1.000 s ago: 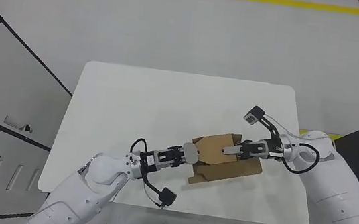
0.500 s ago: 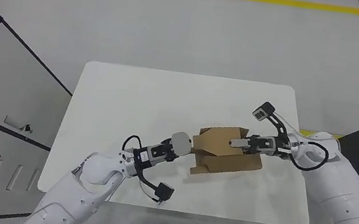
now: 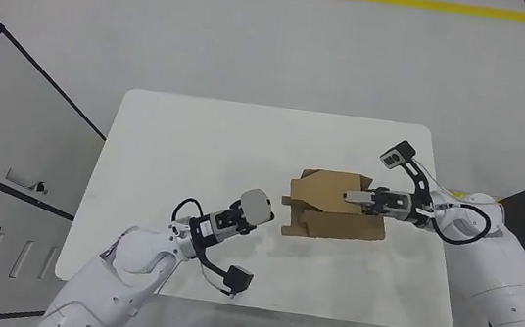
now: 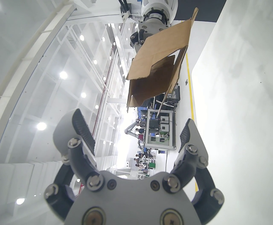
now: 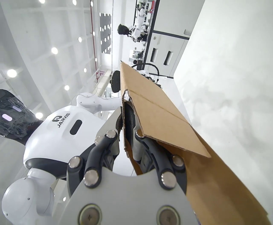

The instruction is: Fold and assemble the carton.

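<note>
One change | left fingers (image 4: 82, 127) pulled back off carton (image 3: 336, 207), now spread wide, empty | right fingers (image 5: 109, 127) clamped on carton wall | carton held above table (image 3: 245, 142), right side, half-opened | judged: flap folding pending

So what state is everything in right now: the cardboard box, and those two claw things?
carton: partly opened up, the end facing the left gripper open, flaps not folded in.
right gripper: shut, pinching one wall of the carton.
left gripper: open, empty, apart from the carton.
table: white, with the carton held above it near the right arm's side.
</note>
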